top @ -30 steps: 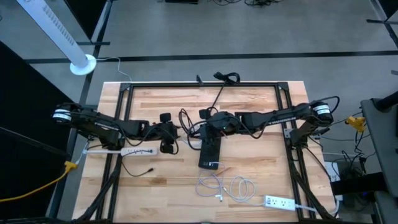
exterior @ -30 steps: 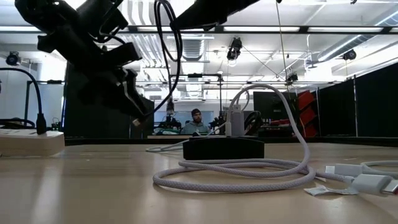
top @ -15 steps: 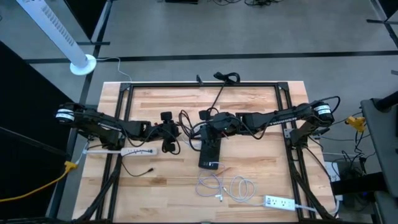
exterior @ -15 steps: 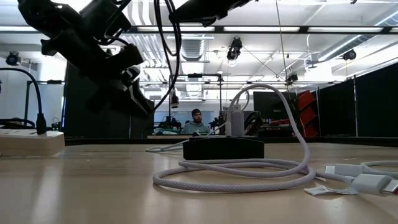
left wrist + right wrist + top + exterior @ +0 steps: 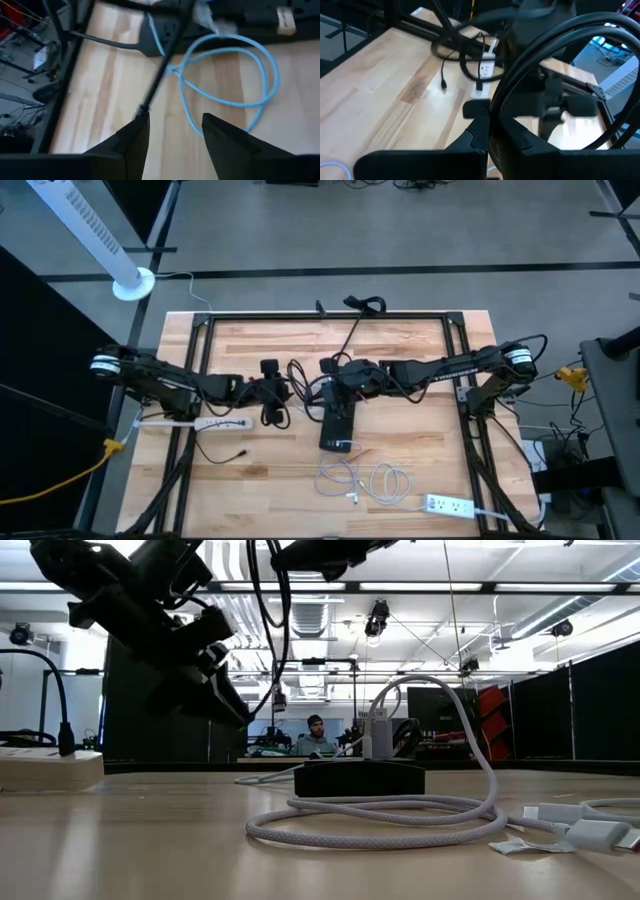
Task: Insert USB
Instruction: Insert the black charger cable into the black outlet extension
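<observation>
Both hands are seen above the middle of the pale wooden plank surface (image 5: 400,435) in the high view. At about nine o'clock from the surface's centre, the left hand (image 5: 268,392) is held off the wood, and in its wrist view its two dark fingers (image 5: 131,142) are spread apart with nothing between them. Past those fingers a loop of light blue cable (image 5: 235,75) is seen lying on the wood, beside a black block-shaped charging hub (image 5: 165,37) with sockets in its face.

The right hand (image 5: 338,385) is placed at the centre, at the twelve o'clock end of the black rectangular hub (image 5: 337,426), and a thick black cable (image 5: 540,80) is pinched between its fingers (image 5: 480,130), as its wrist view shows. The cable is curved up in a large arc in front of that camera.

In the low view the hub (image 5: 358,778) is seen lying flat on the surface, with a small white USB plug (image 5: 377,735) standing upright on its top and a pale braided cable (image 5: 400,815) looped around it on the wood. At six o'clock from the hub, coiled white cables (image 5: 365,480) are laid, and at five o'clock a white power strip (image 5: 448,505) rests near the edge. A second white power strip (image 5: 215,423) is found at eight o'clock, under the left arm. A seated person (image 5: 315,737) is visible in the room behind.
</observation>
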Robot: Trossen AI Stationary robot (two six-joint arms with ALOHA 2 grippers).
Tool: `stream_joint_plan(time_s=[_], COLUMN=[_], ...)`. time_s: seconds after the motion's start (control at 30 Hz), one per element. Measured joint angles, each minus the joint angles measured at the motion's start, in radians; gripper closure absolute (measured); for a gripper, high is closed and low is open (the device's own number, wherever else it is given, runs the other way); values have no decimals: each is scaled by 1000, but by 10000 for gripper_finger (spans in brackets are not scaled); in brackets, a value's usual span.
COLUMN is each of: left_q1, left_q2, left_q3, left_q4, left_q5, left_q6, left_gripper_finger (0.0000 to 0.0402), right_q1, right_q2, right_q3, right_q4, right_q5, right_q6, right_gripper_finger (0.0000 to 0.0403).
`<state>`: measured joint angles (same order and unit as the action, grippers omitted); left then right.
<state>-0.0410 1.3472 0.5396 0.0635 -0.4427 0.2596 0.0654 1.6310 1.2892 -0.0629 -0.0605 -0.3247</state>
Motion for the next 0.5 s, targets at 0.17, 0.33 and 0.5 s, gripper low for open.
stream_joint_plan(time_s=[0.17, 0.33, 0.5], left_q1=[0, 0, -33], left_q2=[23, 27, -14], left_q3=[-1, 0, 35], left_q4=[-1, 0, -7], left_q5=[12, 7, 14], left_q6=[-6, -3, 16], left_gripper_finger=[246, 256, 264], right_q1=[0, 0, -2], right_q2=[0, 0, 0], right_q3=[14, 15, 15], right_q4=[1, -12, -64], right_q5=[-5, -51, -42], right_q6=[-14, 7, 27], right_gripper_finger=[398, 398, 398])
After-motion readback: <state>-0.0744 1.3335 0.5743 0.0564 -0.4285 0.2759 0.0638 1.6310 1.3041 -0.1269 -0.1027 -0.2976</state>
